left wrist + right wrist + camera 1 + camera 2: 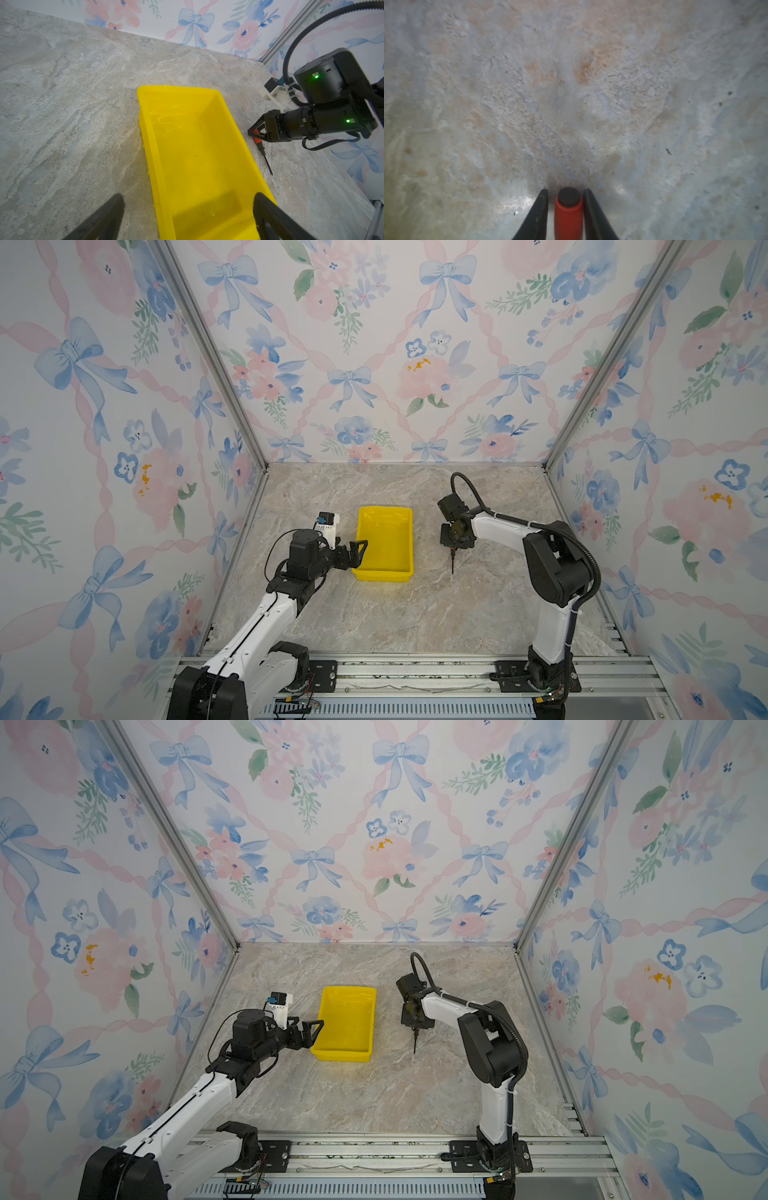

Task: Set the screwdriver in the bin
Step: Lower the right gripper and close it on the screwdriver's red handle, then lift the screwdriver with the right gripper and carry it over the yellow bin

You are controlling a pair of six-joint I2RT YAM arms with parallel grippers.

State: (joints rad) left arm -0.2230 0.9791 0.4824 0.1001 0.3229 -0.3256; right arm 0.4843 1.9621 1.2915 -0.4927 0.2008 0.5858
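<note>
**Screwdriver on table, outside bin**

We note a grey marble-patterned tabletop (374, 614) carrying a bright yellow rectangular plastic bin (382, 574). The left gripper (358, 549) hangs spread open over its left rim. The slim red-handled screwdriver (452, 560) lies right of the bin, apart from it. The right gripper (254, 134) closely flanks its handle, but we cannot tell whether it is clamped.

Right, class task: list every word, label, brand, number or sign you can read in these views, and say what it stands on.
No text can be read in any view.
The bin and the screwdriver: no print visible.
Small pale labels on the right arm: too small to read.
Wallpaper: bows and flowers only, no words.
</note>
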